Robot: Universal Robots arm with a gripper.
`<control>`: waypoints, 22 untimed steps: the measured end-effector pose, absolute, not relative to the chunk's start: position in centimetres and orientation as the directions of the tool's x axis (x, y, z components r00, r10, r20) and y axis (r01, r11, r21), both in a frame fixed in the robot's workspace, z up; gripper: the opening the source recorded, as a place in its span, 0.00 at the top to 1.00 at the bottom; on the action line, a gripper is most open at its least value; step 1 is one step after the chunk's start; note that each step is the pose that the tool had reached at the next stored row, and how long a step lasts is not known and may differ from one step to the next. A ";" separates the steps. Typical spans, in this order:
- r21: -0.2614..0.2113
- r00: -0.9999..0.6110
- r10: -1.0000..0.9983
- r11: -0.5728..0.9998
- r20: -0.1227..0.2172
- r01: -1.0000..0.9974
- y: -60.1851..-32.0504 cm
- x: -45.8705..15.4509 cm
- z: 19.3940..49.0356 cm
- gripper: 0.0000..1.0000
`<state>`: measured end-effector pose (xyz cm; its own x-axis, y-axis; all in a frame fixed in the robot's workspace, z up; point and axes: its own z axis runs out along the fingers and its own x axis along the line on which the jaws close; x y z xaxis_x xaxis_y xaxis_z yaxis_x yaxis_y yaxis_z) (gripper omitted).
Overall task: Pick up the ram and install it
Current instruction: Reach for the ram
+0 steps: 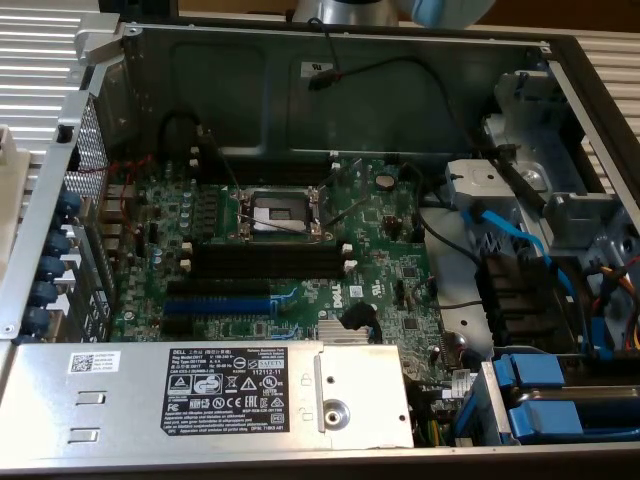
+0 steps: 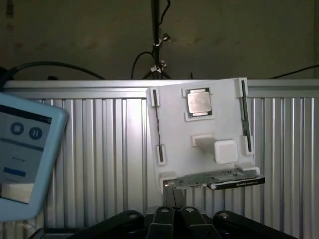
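Exterior view: open computer case (image 1: 350,60) showing green motherboard (image 1: 400,265); black memory slots (image 1: 270,262) lying mid-board; blue drive caddies (image 1: 540,385) sitting toward exterior view's right. Wrist view: blue-edged touchscreen (image 2: 25,149) leaning near white holder (image 2: 174,129); ram (image 2: 209,179) resting on holder's ledge, apart from processor chip (image 2: 199,103). Jaws clenched, grasping nothing, hanging apart from ram.
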<state>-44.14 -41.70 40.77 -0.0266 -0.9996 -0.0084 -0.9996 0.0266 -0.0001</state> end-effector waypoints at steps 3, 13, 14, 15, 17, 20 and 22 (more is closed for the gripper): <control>0.000 -0.026 -1.000 0.026 -0.008 -1.000 -41.2 -45.3 40.7 0.89; -0.001 0.020 -1.000 -0.020 -0.022 -1.000 -40.9 -46.8 40.0 0.89; -0.001 0.021 -1.000 -0.021 -0.022 -1.000 -40.8 -47.1 40.0 0.89; -0.001 0.022 -1.000 -0.022 -0.022 -1.000 -40.7 -47.4 39.9 0.89; -0.001 0.024 -0.999 -0.024 -0.022 -1.000 -40.3 -47.7 39.9 0.89; -0.001 0.026 -0.999 -0.026 -0.023 -1.000 -40.1 -47.9 39.9 0.89; -0.001 0.026 -0.999 -0.026 -0.023 -1.000 -40.1 -47.9 39.9 0.89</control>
